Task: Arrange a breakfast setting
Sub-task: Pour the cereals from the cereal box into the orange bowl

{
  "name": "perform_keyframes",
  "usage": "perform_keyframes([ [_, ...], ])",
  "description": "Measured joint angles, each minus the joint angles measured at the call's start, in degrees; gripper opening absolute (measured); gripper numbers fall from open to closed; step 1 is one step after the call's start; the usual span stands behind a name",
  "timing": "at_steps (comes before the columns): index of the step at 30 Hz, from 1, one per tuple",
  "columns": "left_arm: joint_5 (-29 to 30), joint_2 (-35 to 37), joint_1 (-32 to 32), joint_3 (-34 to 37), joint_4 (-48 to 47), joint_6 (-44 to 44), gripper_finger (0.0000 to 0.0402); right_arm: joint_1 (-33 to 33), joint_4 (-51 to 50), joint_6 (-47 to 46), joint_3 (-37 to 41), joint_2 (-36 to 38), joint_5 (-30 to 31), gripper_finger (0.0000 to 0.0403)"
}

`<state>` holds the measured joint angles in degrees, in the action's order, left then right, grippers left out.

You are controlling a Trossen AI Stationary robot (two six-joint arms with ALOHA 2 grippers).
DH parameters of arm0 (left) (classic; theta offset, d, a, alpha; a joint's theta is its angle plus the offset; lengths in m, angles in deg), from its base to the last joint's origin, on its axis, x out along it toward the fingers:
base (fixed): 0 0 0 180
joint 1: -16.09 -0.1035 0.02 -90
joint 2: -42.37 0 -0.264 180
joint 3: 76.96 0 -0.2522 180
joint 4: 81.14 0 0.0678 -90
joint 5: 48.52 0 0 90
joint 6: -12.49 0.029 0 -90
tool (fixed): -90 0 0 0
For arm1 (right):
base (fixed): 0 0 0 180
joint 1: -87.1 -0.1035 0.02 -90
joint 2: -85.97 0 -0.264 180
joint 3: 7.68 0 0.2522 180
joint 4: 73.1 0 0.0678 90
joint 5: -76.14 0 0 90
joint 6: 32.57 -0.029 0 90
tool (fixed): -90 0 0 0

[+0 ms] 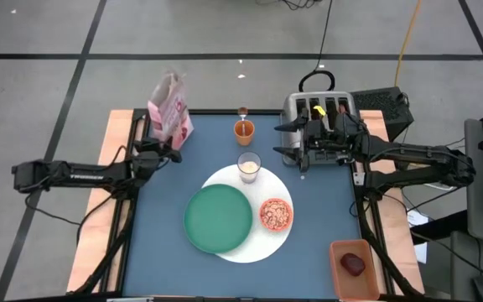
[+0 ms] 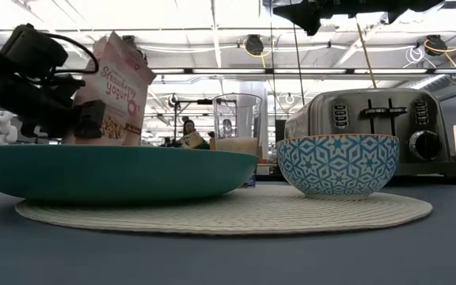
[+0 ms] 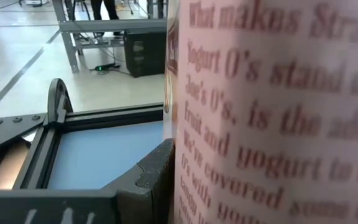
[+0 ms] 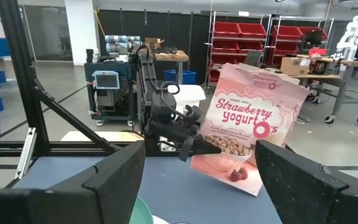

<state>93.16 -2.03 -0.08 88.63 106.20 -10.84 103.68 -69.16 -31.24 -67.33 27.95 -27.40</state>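
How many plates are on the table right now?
1: a green plate, lying on the left part of the large white round placemat at the table's middle. None seems hidden.

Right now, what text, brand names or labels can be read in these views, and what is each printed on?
"Strawberry yogurt O's": front of the pink cereal bag, held by the left gripper.
"TRADER JOE'S": small line above that title, only just legible.
"What makes Stra...", "Yogurt O's stand...", "Joe's O's, is the...", "Fruit and yogurt to...": back of the bag, cut off, left wrist view.
Toaster button and dial markings: too small to read.
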Motion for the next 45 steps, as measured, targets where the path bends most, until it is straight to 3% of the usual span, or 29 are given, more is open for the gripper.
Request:
perform_keyframes([
  [9, -3.1, -1.7, 0.1, -0.1, -2.5, -1.3, 0.0143, 0.0, 0.0, 0.0, 0.0, 0.0, 0.0, 0.0299],
  [35, -3.4, -1.7, 0.0, -0.1, -4.5, -4.0, 0.0145, 0.0, 0.0, 0.0, 0.0, 0.0, 0.0, 0.0299],
  [39, -3.7, -1.7, 0.1, 0.0, -4.7, -4.0, 0.0165, 0.0, 0.0, 0.0, 0.0, 0.0, -0.1, 0.0299],
  [45, -5.0, -1.8, 0.1, 0.0, -6.0, -4.1, 0.0228, 0.0, 0.0, 0.0, 0.0, 0.0, -0.1, 0.0299],
])
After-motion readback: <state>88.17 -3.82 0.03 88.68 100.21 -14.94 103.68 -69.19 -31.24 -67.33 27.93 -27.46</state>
